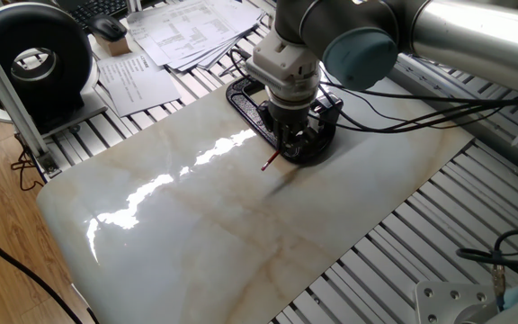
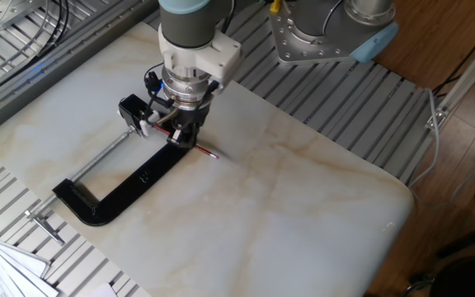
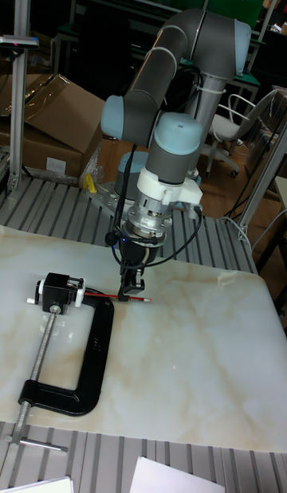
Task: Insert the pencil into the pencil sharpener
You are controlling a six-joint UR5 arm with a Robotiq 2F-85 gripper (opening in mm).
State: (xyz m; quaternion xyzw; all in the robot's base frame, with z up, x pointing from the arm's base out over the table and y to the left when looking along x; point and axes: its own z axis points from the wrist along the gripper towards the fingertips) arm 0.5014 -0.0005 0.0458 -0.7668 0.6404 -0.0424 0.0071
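Note:
My gripper point(image 3: 127, 291) is shut on the dark-red pencil point(image 3: 102, 296) and holds it level just above the marble slab. The pencil's left end reaches the white face of the small black pencil sharpener point(image 3: 59, 292); whether it has entered is unclear. In the other fixed view the gripper point(image 2: 180, 136) grips the pencil point(image 2: 207, 153) near its middle, with the pencil sharpener point(image 2: 134, 111) to its upper left. In one fixed view only the pencil's free end point(image 1: 268, 163) sticks out below the gripper point(image 1: 286, 144), and the sharpener is hidden behind it.
The sharpener is held in a large black C-clamp point(image 2: 130, 186) lying on the marble slab point(image 2: 287, 214), its screw bar point(image 3: 33, 381) running toward the front. Papers point(image 1: 187, 31) and a black round device point(image 1: 34, 58) sit beyond the slab's edge.

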